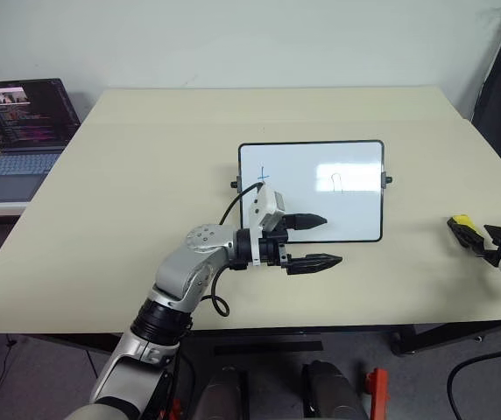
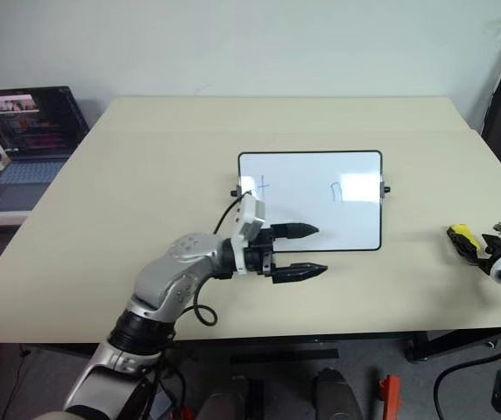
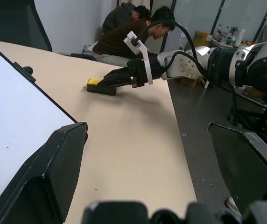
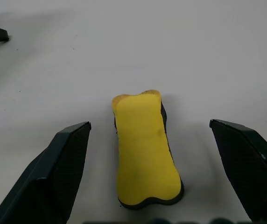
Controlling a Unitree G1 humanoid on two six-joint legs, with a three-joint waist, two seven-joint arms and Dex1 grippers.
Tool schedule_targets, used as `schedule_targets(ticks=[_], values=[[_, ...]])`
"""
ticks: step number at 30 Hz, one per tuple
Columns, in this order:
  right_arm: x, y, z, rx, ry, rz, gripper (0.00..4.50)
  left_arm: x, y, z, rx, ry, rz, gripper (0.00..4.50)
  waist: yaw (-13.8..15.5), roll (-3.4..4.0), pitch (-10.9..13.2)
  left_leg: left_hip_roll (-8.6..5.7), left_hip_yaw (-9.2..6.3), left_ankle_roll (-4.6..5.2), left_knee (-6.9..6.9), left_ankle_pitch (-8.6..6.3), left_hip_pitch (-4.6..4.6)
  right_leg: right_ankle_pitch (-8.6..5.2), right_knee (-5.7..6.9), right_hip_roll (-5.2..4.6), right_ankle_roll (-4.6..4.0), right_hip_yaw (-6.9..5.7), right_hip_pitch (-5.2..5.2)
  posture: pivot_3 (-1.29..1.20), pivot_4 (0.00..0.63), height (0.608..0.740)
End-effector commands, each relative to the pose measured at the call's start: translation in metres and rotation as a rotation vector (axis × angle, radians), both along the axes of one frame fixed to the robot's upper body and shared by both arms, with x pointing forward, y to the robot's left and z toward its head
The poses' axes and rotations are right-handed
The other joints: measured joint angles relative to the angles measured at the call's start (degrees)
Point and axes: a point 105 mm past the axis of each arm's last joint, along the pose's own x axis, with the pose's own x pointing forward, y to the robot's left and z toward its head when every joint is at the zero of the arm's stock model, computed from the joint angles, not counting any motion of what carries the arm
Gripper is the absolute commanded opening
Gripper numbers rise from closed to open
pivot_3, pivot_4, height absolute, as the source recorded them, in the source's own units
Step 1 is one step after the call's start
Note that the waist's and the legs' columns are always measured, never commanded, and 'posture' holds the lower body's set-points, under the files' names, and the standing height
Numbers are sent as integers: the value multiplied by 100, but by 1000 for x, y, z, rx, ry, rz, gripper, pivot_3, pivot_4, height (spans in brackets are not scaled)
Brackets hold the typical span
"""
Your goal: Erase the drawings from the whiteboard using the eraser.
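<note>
yellow eraser [image 4: 145, 149], white whiteboard [image 1: 312, 188], blue drawings [image 2: 338, 191].

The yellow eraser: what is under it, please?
The yellow eraser lies flat on the beige table, between the open right gripper jaws. A dark base shows under its yellow top; the underside is covered.

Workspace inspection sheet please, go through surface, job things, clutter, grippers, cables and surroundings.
Surface: beige table, bare around the board.
Job things: whiteboard flat at mid-table, blue drawings on it; yellow eraser lying on the table near its right edge.
Clutter: nothing seen on the table.
Grippers: left gripper open, over the whiteboard's near left corner; right gripper open, fingers either side of the eraser, not closed on it.
Cables: black cable looping off the left wrist.
Surroundings: open laptop on a side desk at left; people seated beyond the table.
</note>
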Motion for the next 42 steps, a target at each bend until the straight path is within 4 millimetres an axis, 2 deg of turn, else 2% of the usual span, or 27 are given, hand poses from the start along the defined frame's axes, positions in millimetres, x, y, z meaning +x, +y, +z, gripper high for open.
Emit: schedule_targets(ticks=[1, 5, 15, 21, 24, 25, 27, 29, 31, 33, 34, 35, 36, 38, 40, 42], values=[[4, 0, 11, -21, -41, 13, 4469, -6, 0, 15, -41, -42, -11, 4500, -2, 0, 0, 0, 0, 0, 0, 0, 0, 0, 0, 0, 0, 0, 0, 0, 150, 740], [5, 2, 10, -18, -37, 12, 4469, -7, 0, 12, -34, -35, -6, 4500, -5, 0, 0, 0, 0, 0, 0, 0, 1, 2, 1, 0, -3, 1, 0, 0, 150, 740], [5, 3, 2, -40, 3, 13, 1185, -7, 2, 12, -34, -32, 5, 4500, -7, 0, 0, 0, 0, 0, 1, 0, 1, 4, 1, 0, -6, 0, 1, 0, 150, 740], [6, 3, 1, -65, 13, 11, 1085, -4, 2, 13, -35, -36, 16, 4500, -7, 0, 0, 0, 0, 0, 2, 0, 3, 5, 2, 0, -6, 0, 2, 0, 150, 740], [5, 1, 10, -72, -24, 18, 1084, -3, 5, 14, -32, -44, 24, 4500, -7, 0, 0, 0, 0, 0, 2, 0, 3, 4, 2, 0, -6, 0, 3, 0, 150, 740], [4, 0, 17, -82, -48, 20, 1084, -2, 6, 15, -29, -49, 28, 4500, -6, 1, 0, 0, 0, 0, 2, 0, 3, 4, 2, 0, -5, 0, 3, 0, 150, 740], [2, -2, 45, -111, -130, 31, 1084, 2, 14, 18, -19, -67, 52, 4500, -6, 2, 0, 0, 0, 0, 2, 0, 3, 5, 3, 0, -6, 0, 2, 0, 150, 740], [-2, 6, 87, -193, -242, 59, 1084, 8, 27, 23, -7, -85, 92, 4500, -9, 9, 0, 0, 0, 0, 1, 0, 0, 4, 5, 0, -5, 1, -2, 0, 150, 740], [-5, 15, 105, -231, -289, 74, 1084, 11, 33, 25, -1, -91, 109, 4500, -22, 16, 0, 1, 0, 0, 1, 0, -2, 1, 8, 0, -1, 3, -7, 0, 150, 740], [-7, 66, 165, -298, -441, 232, 1076, 18, 55, 25, 34, -108, 171, 4500, -38, 17, 1, 2, 0, 0, 2, 0, 1, -3, 8, 0, 5, 2, -5, 0, 150, 740], [-10, 101, 193, -334, -520, 344, 1071, 23, 68, 25, 54, -115, 212, 4500, -62, 20, 1, 3, 1, 0, 2, 0, 1, -2, 10, 1, 5, 3, -7, 0, 150, 740], [-11, 139, 212, -335, -589, 466, 1070, 28, 83, 23, 70, -117, 265, 4500, -112, 28, 6, 5, 0, 0, 1, 0, 4, -3, 15, 3, 5, 5, -8, 0, 150, 740], [-11, 165, 221, -336, -626, 553, 1069, 31, 93, 22, 80, -117, 305, 4500, -171, 32, 9, 9, 1, 0, 1, 0, 8, -1, 19, 6, 2, 6, -9, 0, 150, 740], [-6, 203, 226, -324, -658, 662, 1069, 36, 108, 17, 106, -124, 358, 4500, -179, 19, 1, 20, 1, 0, -3, 0, 17, 4, 22, 14, -8, 2, -10, 0, 150, 740], [2, 241, 223, -340, -670, 765, 1069, 38, 120, 12, 131, -127, 405, 4500, -138, -25, -24, 41, -11, -1, -3, 0, 17, 1, 15, 32, -18, -21, 0, 0, 150, 740], [10, 277, 217, -380, -691, 852, 1068, 40, 131, 8, 140, -126, 450, 4500, -98, -35, -28, 51, -14, -3, -1, -2, 11, 3, 6, 39, -25, -25, -1, 0, 150, 740]])
